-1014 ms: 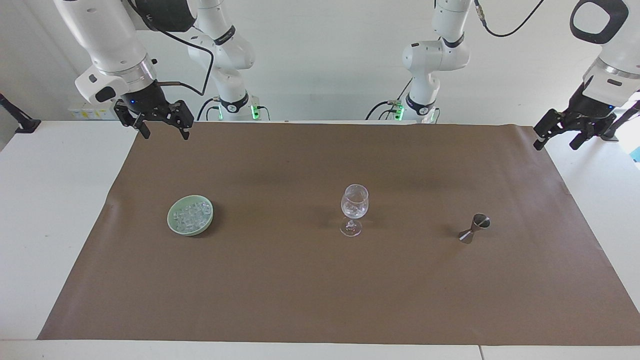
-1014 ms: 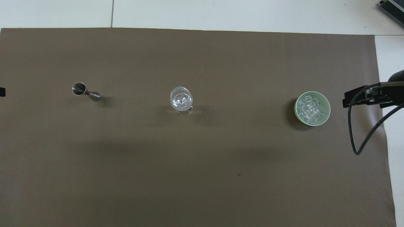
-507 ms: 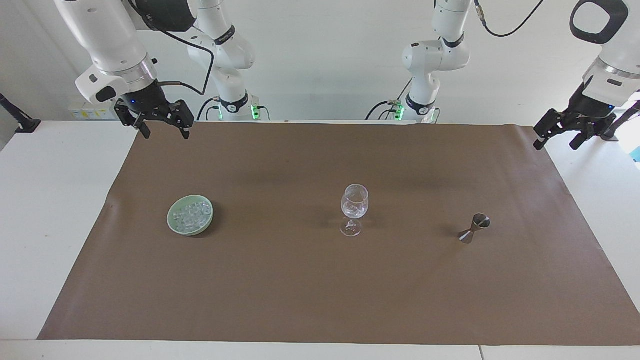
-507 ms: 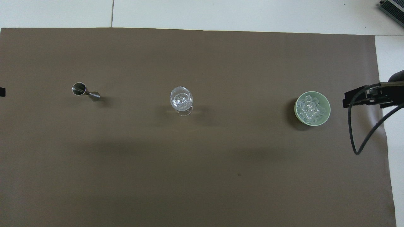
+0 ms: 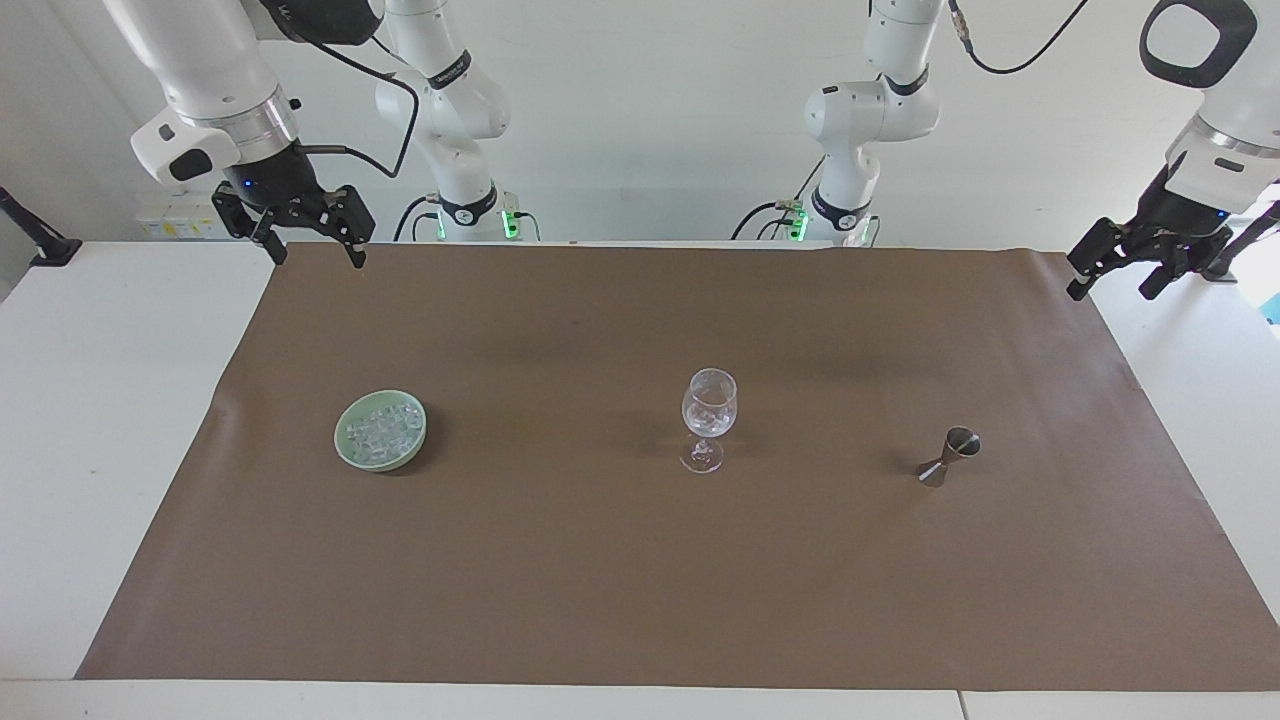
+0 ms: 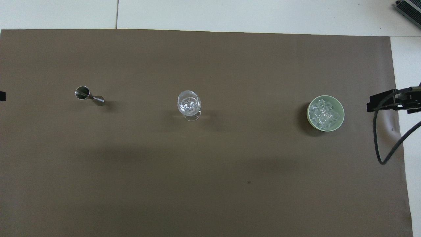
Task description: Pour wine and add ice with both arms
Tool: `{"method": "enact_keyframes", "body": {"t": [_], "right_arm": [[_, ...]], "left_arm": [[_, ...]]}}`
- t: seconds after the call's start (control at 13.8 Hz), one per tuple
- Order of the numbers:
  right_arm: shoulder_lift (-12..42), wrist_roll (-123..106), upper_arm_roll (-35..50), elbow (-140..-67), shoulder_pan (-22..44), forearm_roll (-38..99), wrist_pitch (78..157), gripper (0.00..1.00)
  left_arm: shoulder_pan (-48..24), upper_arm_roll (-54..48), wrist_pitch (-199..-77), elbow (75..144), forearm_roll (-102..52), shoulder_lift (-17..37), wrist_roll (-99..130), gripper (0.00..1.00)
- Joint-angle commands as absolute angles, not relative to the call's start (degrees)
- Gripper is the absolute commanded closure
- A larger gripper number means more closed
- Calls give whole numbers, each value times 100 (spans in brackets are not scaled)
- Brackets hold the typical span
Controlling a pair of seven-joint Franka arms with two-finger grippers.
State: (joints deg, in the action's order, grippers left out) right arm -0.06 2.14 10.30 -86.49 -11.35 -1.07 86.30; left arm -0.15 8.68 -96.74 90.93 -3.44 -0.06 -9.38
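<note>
Both pincers hang released in the air: right pincer (image 5: 312,246) over the brown mat's (image 5: 600,560) corner, left pincer (image 5: 1112,276) over the worktop's (image 5: 90,400) other end. Ice (image 5: 382,432) fills a green bowl (image 5: 344,452); more sits in the wine glass (image 5: 709,405), beside a jigger (image 5: 946,457).

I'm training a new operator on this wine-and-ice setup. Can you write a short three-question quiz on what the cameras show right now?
1. True or false: the right gripper holds an ice cube.
2. Which item stands between the green bowl and the jigger?
A. a bottle
B. the wine glass
C. a spoon
3. Fill in: the loose ice lies in the ____.

Key
1. False: its fingers are open and empty, up over the mat's corner at the right arm's end. The left gripper is open too.
2. B
3. green bowl
</note>
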Motion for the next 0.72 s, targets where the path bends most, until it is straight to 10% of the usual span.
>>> {"method": "enact_keyframes", "body": {"t": [0.0, 0.65], "right_arm": [[-70, 176, 871, -8710, -1126, -9, 8622, 0], [-79, 228, -17, -8736, -273, -9, 8640, 0]], "left_arm": [[35, 852, -9606, 9149, -396, -79, -905, 0], [-315, 835, -9379, 9141, -369, -123, -634, 0]]}}
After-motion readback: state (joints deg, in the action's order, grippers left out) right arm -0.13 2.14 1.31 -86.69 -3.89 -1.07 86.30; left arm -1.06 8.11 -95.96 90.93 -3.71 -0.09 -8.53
